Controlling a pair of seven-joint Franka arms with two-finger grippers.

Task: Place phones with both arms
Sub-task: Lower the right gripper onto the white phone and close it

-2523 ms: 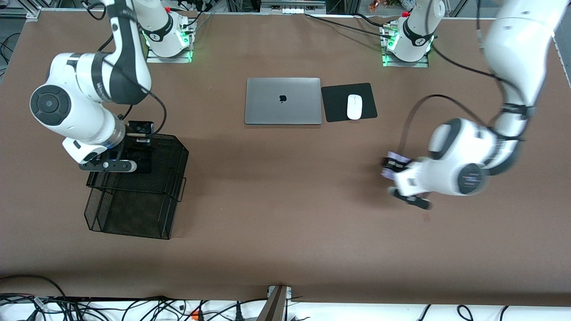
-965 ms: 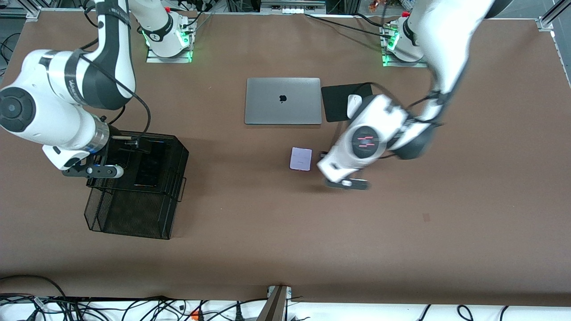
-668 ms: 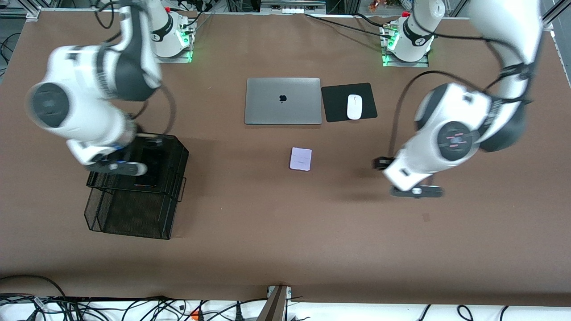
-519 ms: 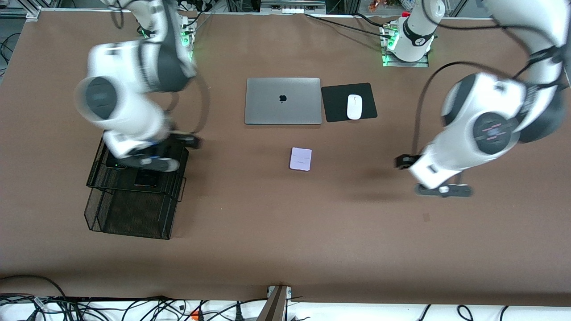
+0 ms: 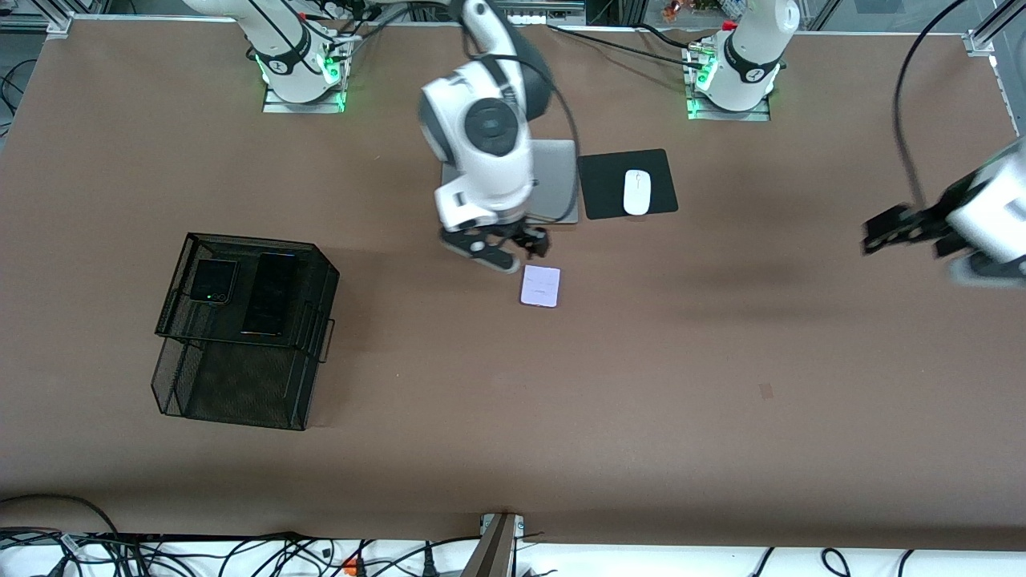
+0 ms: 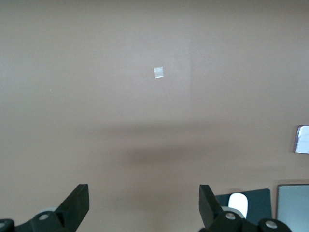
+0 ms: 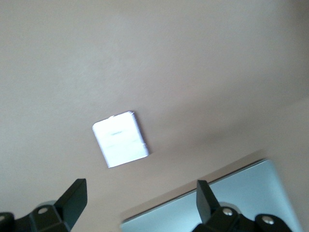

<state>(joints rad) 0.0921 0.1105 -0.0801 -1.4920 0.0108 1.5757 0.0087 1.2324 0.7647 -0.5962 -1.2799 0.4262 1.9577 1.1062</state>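
Note:
A pale lilac-white phone (image 5: 540, 286) lies flat on the brown table, nearer to the front camera than the laptop (image 5: 561, 184). My right gripper (image 5: 525, 243) hangs open and empty over the table between laptop and phone. In the right wrist view the lilac phone (image 7: 119, 139) lies ahead of the right gripper (image 7: 140, 200). A black flip phone (image 5: 211, 280) and a long black slab phone (image 5: 271, 293) lie side by side on the mesh tray's (image 5: 240, 377) upper tier. My left gripper (image 5: 882, 231) hangs open and empty over bare table at the left arm's end; the left gripper (image 6: 143, 200) has only table under it.
A white mouse (image 5: 636, 192) sits on a black pad (image 5: 601, 188) beside the grey laptop. In the left wrist view the mouse (image 6: 236, 203), pad (image 6: 258, 198), laptop (image 6: 293, 203) and lilac phone's edge (image 6: 302, 139) show. A small mark (image 5: 765, 390) is on the table.
The right arm swung from the mesh tray to the table's middle by the lilac phone. The left arm drew away from that phone toward its own end of the table. Both grippers stayed open.

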